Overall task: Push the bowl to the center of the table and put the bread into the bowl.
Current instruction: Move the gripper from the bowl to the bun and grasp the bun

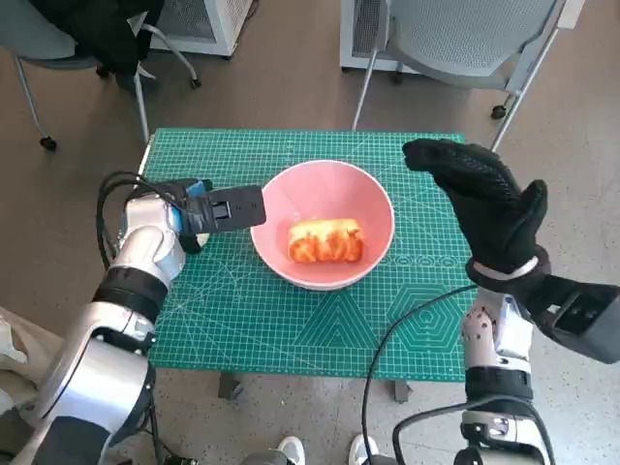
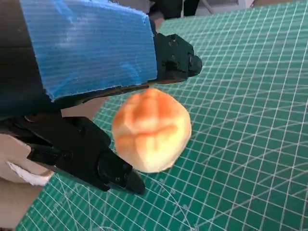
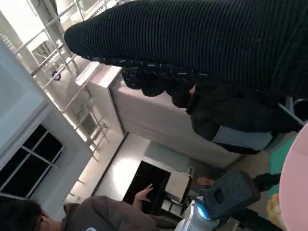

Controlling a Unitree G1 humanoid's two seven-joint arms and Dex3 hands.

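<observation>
My left hand [image 1: 215, 210] lies low on the green grid mat [image 1: 242, 320], fingers apart w/ nothing in them, tips at a round bun left of the pink bowl [image 1: 329, 189]. Right hand [image 1: 484, 203] is raised beside the bowl, fingers spread, empty. Bread [image 1: 325, 241] sits in the bowl, approx. mid-desk. Mat covers the desk [image 1: 407, 383]. Brown floor [image 1: 291, 87] around, chairs [image 1: 465, 39] beyond the far edge.
</observation>
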